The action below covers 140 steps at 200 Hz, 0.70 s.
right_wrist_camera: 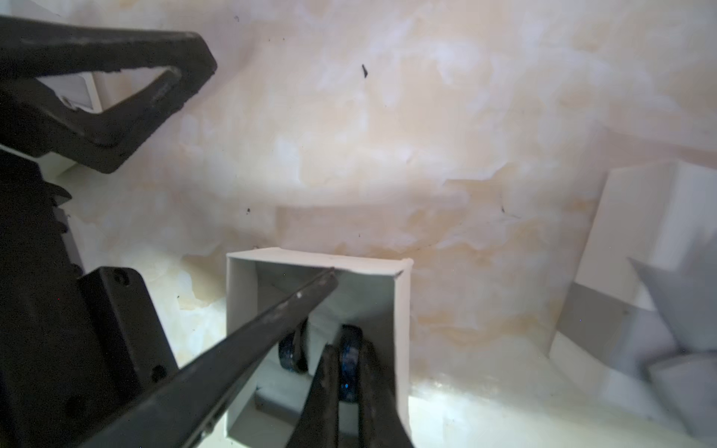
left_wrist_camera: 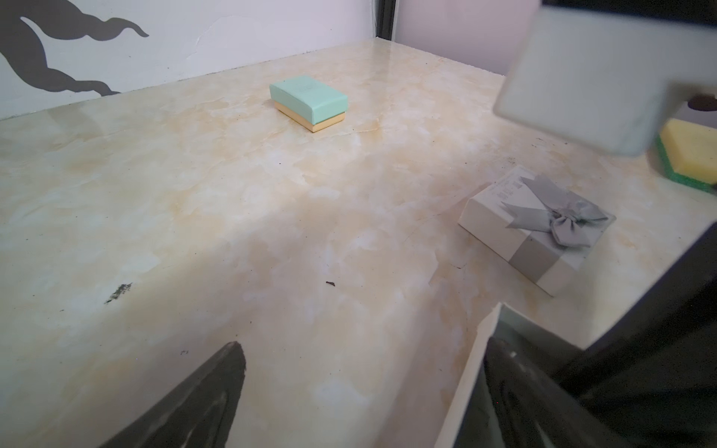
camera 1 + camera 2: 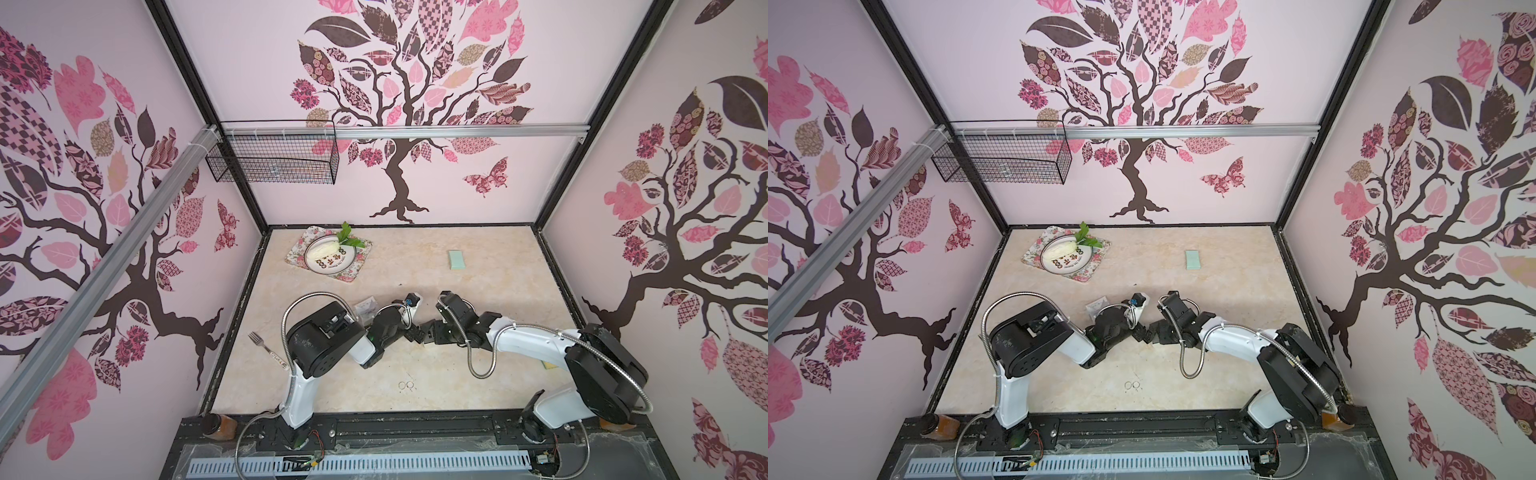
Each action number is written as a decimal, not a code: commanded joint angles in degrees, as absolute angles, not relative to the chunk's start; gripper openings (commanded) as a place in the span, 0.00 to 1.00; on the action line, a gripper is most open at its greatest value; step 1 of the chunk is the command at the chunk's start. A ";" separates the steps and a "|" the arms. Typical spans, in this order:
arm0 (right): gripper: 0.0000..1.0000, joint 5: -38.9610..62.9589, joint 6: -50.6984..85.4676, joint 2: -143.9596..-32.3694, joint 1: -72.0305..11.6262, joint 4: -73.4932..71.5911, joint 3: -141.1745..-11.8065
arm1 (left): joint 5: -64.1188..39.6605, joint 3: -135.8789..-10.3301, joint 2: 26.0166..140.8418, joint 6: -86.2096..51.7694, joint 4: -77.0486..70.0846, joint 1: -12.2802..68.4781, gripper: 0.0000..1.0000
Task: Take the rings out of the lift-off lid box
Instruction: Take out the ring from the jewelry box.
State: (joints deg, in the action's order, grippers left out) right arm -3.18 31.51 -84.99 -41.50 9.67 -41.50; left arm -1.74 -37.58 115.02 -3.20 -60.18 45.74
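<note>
right gripper (image 1: 348, 349) clamps 1 black ring (image 1: 350, 364) across its band inside the open white box (image 1: 401, 310), the other black ring (image 1: 293, 351) just beside it. left gripper (image 2: 362, 345) gapes wide astride the box wall. 2 silvery rings (image 3: 406, 385) lie on the tabletop (image 3: 478, 374). the band looks light, stiff and slick, so it likely slips easily.

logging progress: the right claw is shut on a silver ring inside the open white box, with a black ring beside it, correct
Not silver: the ring in the right claw is black, as the right wrist view shows. The rest holds: the claw is shut on it inside the open white box, with another black ring beside it.
</note>
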 commanded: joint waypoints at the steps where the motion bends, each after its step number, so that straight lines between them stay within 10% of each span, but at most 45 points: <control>1: 0.00 -2.81 32.56 -81.74 -41.72 8.91 -41.09 | -1.32 -36.48 115.57 -2.83 -60.04 45.61 0.98; 106: 0.00 -1.12 33.52 -80.78 -41.70 3.98 -37.75 | -1.28 -36.11 114.26 -2.71 -58.12 45.60 0.98; 140: 0.00 -2.44 33.32 -81.03 -41.73 4.34 -36.96 | -1.32 -42.92 107.33 -2.52 -35.71 45.57 0.98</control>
